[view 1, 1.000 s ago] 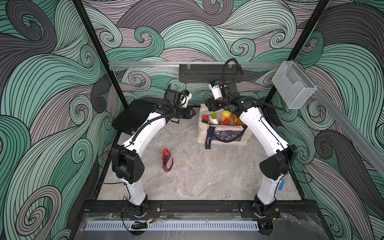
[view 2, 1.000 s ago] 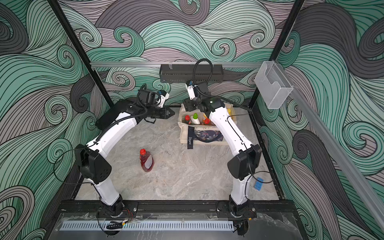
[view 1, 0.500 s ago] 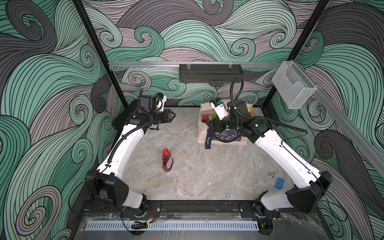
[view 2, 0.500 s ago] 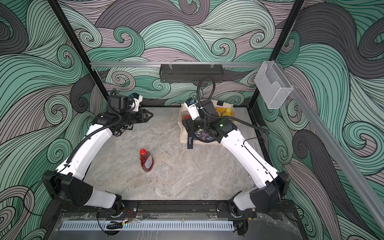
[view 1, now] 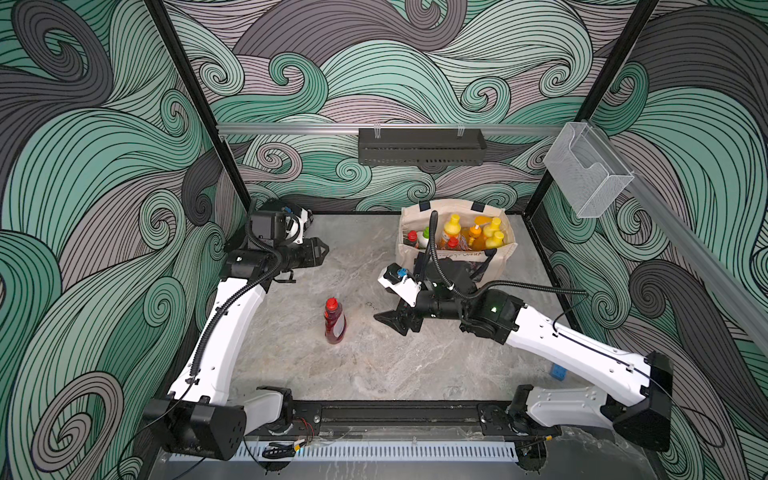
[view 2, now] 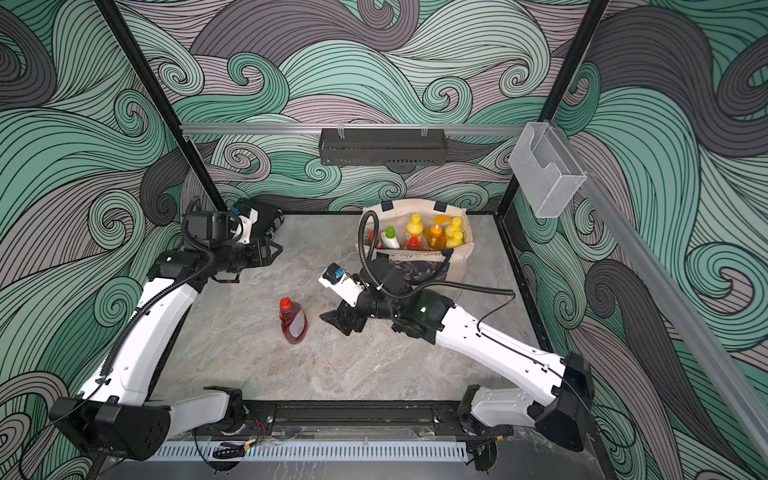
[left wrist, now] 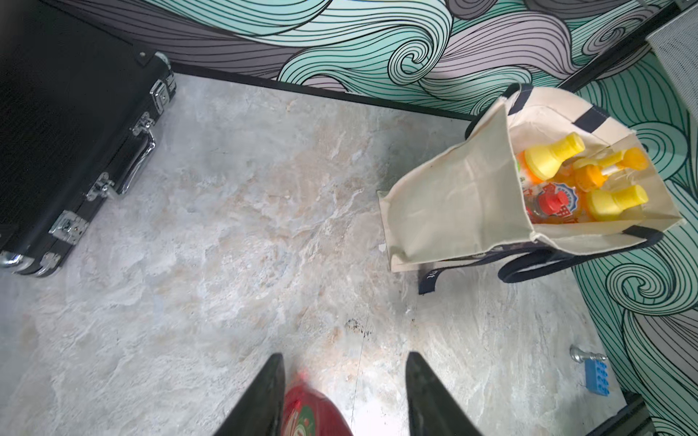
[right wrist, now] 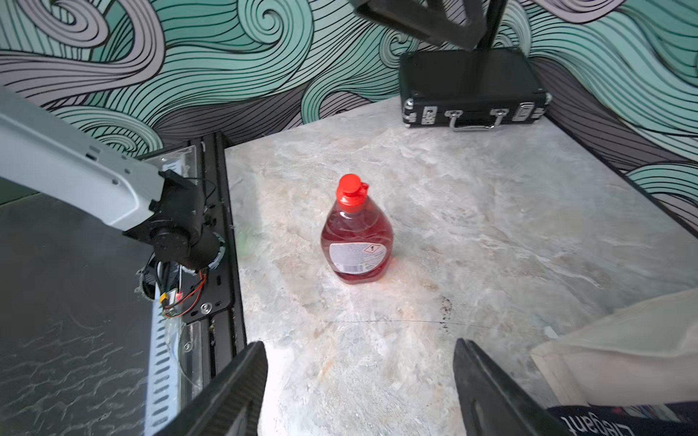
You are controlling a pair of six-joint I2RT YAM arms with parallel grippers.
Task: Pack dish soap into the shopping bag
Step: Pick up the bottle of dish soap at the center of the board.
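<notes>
In both top views we saw that both arms had left the shopping bag (view 1: 506, 255), where they had been a moment before. The left gripper (view 1: 321, 252) had pulled back to the far left of the desk (view 1: 415, 374) and hung well apart from the bag. The right gripper (view 1: 390, 322) had swung across and pointed at the red bottle (view 1: 335, 322), near it but not touching. The red bottle had not moved. It stood upright, alone in the middle of the desk. In the left wrist view, the left gripper's jaws had come apart and held nothing. A blurry bit of the red bottle showed low between them, but the top views told us it was far from that gripper. The bag stood open by the back wall, with the packed bottles (left wrist: 555, 154) inside, yellow and red caps up. The black case (left wrist: 56, 132) lay by the wall on the other side. In the right wrist view, the right gripper's jaws had opened wide and were empty, and the red bottle stood straight ahead of the gap. We thought the bag work was done for now. The red bottle looked like the only one left to pack, and the right gripper looked set to take it.
</notes>
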